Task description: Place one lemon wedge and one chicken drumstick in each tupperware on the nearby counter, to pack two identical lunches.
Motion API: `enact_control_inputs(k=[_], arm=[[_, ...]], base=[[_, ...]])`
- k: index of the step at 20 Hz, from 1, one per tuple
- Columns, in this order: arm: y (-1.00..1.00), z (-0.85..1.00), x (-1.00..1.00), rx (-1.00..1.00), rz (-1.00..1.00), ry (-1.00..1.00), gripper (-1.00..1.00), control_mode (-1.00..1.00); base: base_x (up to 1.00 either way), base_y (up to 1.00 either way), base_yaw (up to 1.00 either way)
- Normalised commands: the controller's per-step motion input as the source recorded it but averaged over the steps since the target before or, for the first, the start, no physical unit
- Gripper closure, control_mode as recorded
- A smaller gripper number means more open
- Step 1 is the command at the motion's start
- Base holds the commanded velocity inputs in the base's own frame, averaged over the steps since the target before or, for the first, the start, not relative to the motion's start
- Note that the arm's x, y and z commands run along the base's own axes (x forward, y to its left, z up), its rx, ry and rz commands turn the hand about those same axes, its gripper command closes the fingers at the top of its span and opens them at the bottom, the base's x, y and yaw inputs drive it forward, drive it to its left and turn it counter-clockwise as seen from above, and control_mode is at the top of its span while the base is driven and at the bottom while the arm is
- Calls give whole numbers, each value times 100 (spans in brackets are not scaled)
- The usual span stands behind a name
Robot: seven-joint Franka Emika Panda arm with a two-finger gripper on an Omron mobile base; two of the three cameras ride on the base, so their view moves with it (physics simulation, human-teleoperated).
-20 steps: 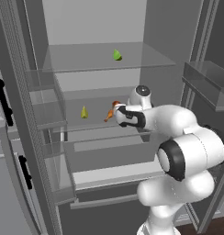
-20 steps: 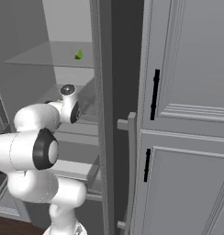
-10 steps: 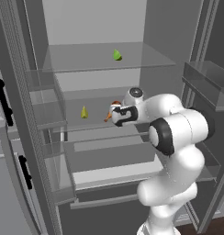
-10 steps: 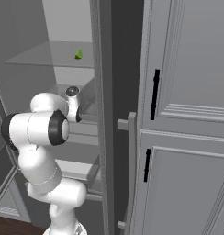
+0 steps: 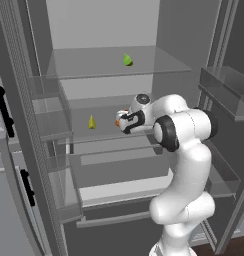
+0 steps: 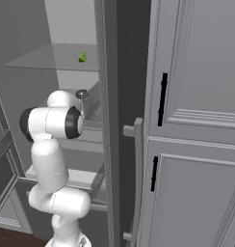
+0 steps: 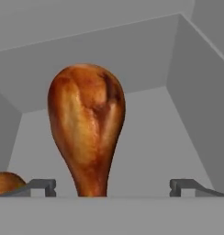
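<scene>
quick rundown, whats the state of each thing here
fridge: door open, shelves exposed
gripper: open, fingers spread either side of the drumstick, not closed on it
drumstick: on the middle shelf, between the fingers, not gripped
second drumstick: partly in view at the edge, untouched
yellow wedge: on the middle shelf, untouched
green wedge: on the top shelf, untouched

We see one green wedge [image 5: 127, 60] on the fridge's upper shelf [image 5: 84, 67], another wedge [image 5: 92, 122] on the middle shelf [image 5: 96, 135] left of our gripper [image 5: 119, 121], and a drumstick [image 7: 87, 124] standing between its fingertips [image 7: 40, 186].
</scene>
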Motion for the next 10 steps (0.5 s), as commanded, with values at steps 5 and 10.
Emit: enact_control_inputs(k=[5,10], arm=[[6,-36,50,0,0,0,-100,-100],[6,-74,-7,-1,-1,2,100,-100]], base=[[0,0,0],[0,0,0]])
